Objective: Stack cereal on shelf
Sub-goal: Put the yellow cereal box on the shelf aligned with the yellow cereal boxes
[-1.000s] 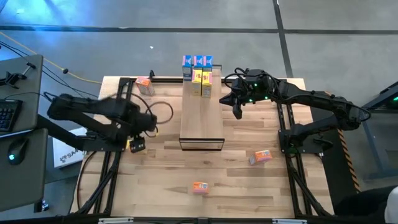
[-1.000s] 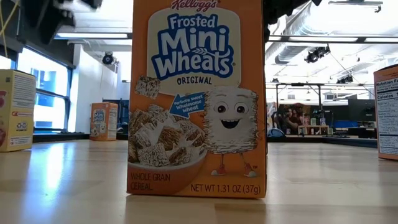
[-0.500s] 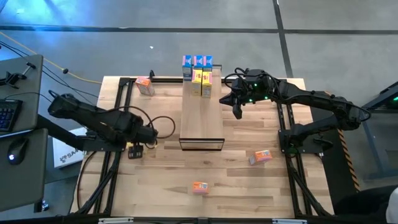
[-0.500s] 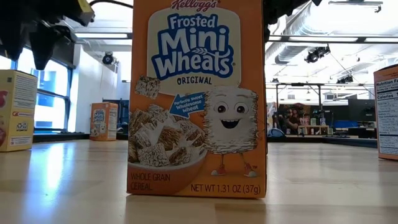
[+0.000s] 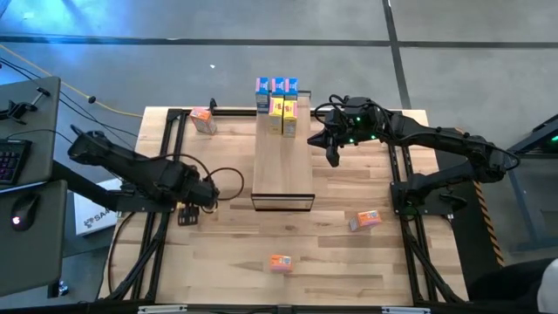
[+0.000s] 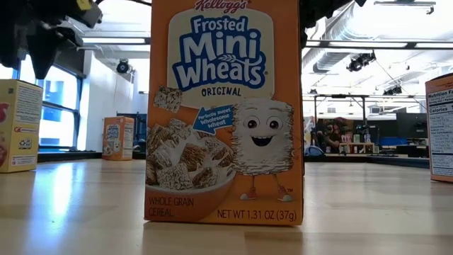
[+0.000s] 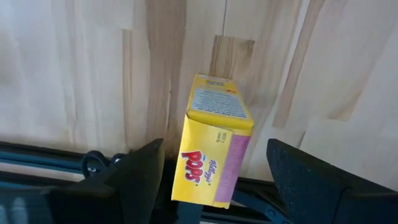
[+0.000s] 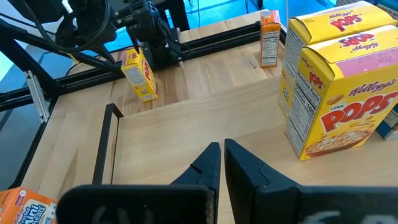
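Observation:
A yellow Pops cereal box (image 7: 214, 143) stands upright on its base on the left part of the table, also seen as the yellow box (image 6: 18, 124) (image 8: 140, 74). My left gripper (image 7: 216, 152) hangs right above it, open, one finger on either side of its top. The light wood shelf (image 5: 283, 166) lies mid-table. Blue boxes (image 5: 277, 85) and yellow boxes (image 8: 336, 81) stand at its far end. My right gripper (image 8: 219, 163) waits, shut and empty, beside the shelf's right side (image 5: 331, 155).
Orange boxes lie loose: one at the far left (image 5: 202, 119), one at the right (image 5: 366, 220), one by the near edge (image 5: 279, 262), which fills the low view (image 6: 225, 113). Black frame rails (image 5: 170, 148) run along both table sides. Bare wood lies between shelf and near edge.
My left arm has lowered its gripper closer to the yellow box beneath it. The box has stayed put. The right arm has kept still.

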